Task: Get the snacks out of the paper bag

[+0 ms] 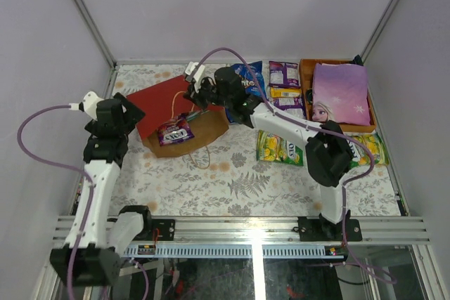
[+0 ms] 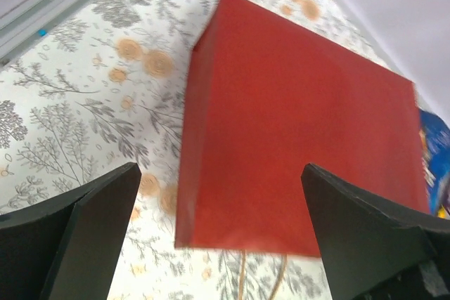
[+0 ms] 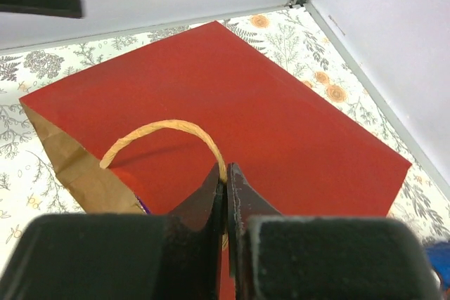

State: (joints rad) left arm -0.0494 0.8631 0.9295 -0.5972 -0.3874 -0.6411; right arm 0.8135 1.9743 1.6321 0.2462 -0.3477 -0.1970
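The red paper bag lies flat on the floral table, its brown open mouth facing the near side. A purple snack packet lies in that mouth. My right gripper is shut on the bag's tan cord handle at the bag's upper edge. My left gripper hangs open over the bag, near its left corner, holding nothing. Right of the bag lie other snacks: a blue Doritos bag, a purple pack, a yellow pack and a yellow-green pack.
An orange tray at the back right holds a lilac princess-print item. Another yellow-green pack lies at the right edge by my right arm. The bag's second cord handle trails on the table. Walls close three sides.
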